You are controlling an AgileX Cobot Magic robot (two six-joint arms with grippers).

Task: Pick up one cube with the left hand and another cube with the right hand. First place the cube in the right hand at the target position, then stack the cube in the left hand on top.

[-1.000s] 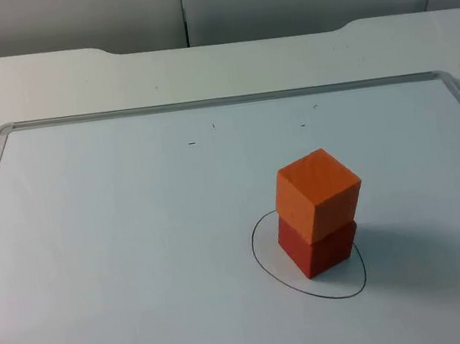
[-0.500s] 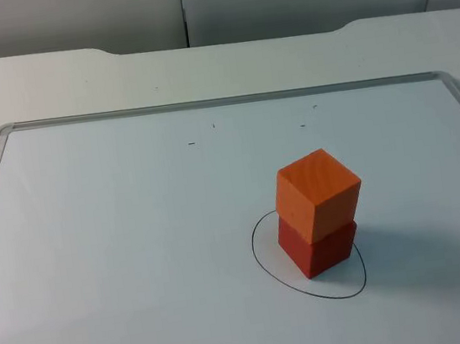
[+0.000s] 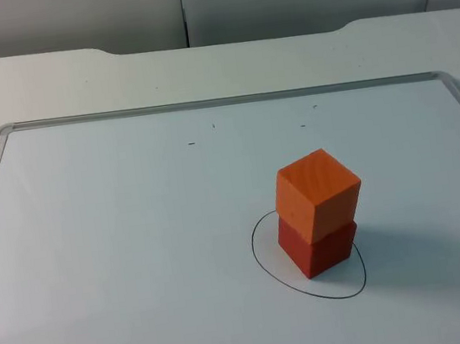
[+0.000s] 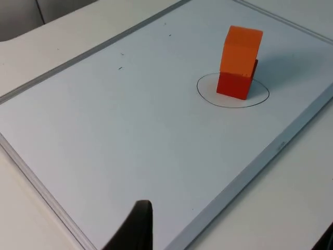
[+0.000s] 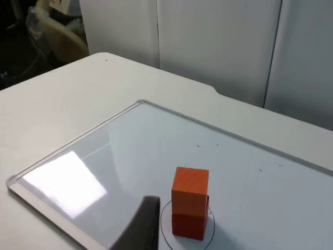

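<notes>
Orange cube [image 3: 318,193] sits on red cube [image 3: 318,247] inside the drawn circle [image 3: 263,263]; neither gripper's opening can be told.

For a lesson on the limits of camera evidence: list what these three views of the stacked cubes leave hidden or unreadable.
- Red cube: its top face is covered by the orange cube in every view.
- Drawn circle: part of the line is hidden behind the stack in the top view.
- Left gripper and right gripper: a fingertip at the left wrist picture's edge, another in the right wrist view; open or shut is unreadable.
- Small dark marks on the whiteboard: too small to read.
</notes>
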